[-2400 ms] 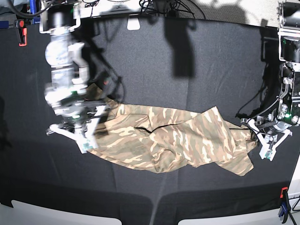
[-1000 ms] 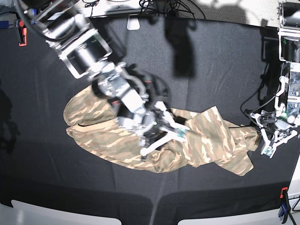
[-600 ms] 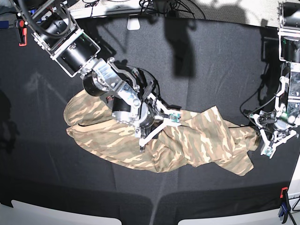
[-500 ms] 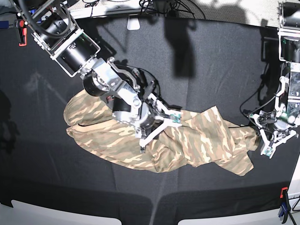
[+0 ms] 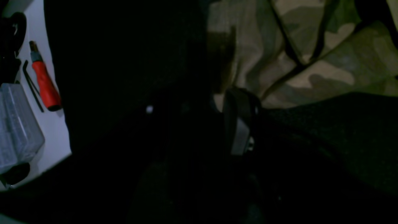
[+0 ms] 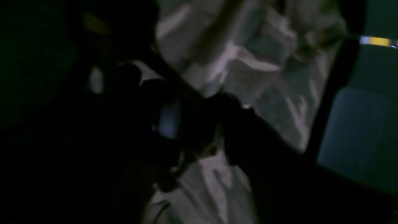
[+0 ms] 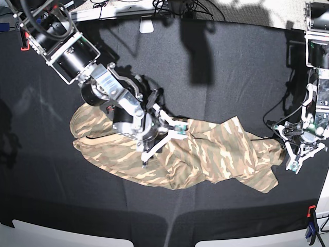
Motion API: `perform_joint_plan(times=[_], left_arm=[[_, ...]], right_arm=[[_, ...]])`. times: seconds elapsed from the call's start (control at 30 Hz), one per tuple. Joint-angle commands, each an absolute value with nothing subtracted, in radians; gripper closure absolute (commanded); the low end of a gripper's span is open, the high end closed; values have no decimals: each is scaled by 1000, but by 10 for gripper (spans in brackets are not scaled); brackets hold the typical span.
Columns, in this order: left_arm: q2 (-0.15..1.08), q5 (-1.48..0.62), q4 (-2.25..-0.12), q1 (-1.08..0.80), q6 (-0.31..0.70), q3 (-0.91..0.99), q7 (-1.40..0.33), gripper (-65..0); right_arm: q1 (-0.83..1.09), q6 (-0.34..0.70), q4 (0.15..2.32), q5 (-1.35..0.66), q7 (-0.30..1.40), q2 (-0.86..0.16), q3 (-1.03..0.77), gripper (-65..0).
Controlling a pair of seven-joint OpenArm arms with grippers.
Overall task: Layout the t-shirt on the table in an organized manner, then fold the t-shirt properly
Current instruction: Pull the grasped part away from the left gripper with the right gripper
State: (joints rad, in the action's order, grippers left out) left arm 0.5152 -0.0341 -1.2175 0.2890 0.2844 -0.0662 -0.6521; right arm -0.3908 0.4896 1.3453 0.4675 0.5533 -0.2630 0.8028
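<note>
The black worktop fills the base view from edge to edge, its dark cloth faintly creased, with white corners showing along the near side.

Across the middle lies the t-shirt, a long crumpled band of tan and olive camouflage running from left of centre over to the right side. It is bunched and overlapped rather than flat, with a rounded fold at its left end and a drooping corner at its near right end.

The right arm reaches in from the far left corner, angling down over the left half of the shirt. The right gripper sits right on the fabric near the shirt's middle, its white fingers spread in a V over the cloth. From the wrist view everything is dark and blurred, so I cannot tell whether it has a pinch of fabric or not.

Over on the right, the left arm comes down the right edge. The left gripper hovers just beside the shirt's right end, jaws parted, nothing between them.

In the left wrist view, a red-handled tool lies on a white surface beyond the cloth's edge. A small red clamp sits at the far left edge.
</note>
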Motion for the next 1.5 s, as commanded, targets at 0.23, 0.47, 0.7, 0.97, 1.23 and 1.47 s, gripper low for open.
perform_joint_plan(times=[0.23,0.47,0.7,0.97,1.23,1.47], left_arm=[[532,-35,-1236,316,273,-60,-633,-256],[532,-35,-1236,316,273,-60,-633,-256],[532,-35,-1236,316,268,-60,-633,-256],[532,-36,-1236,316,194,-60,-632,-256],[529,-167,-1238,316,199,-60,-619,-256],[530,-148,-1241,323,199,-60,-548,-256]], right_arm=[[-418,324,1420,468,623,-258,793,0],[-408,254,1686,355,816,-261,754,0],[-235,257,1865,292,831,-262,491,0],[-31,318,1941,276,817,-264,73,0],[-2,368,1941,105,813,-308,-242,0],[-2,368,1941,61,855,-367,-332,0]])
